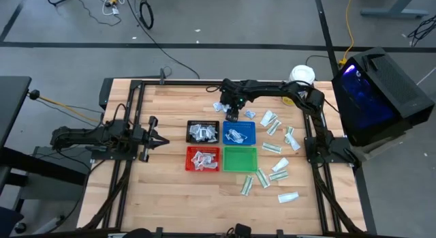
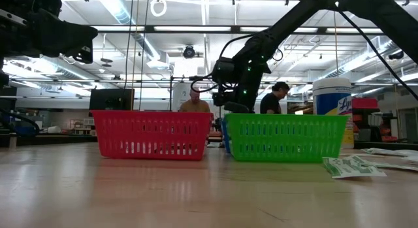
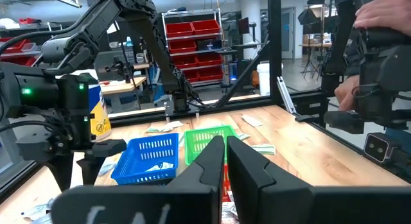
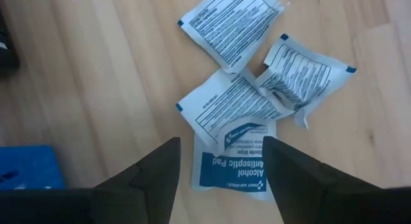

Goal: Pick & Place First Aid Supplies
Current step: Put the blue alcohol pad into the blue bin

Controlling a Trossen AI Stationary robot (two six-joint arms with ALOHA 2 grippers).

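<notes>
Packets lie in a small overlapping cluster on the bare wood behind the blue tray, and your right gripper hangs directly over them, jaws spread wide and holding nothing, one finger either side of the blue-printed antiseptic pad. More packets are scattered on the table to the right of the trays. Your left gripper waits closed and empty, left of the black tray.

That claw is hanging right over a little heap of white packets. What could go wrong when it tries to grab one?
The right gripper is open above overlapping antiseptic pad packets, so it might pinch two at once or only catch a corner. The crumpled packet beside them could get nudged away. The blue tray sits close, so a dropped packet might land outside it.
</notes>
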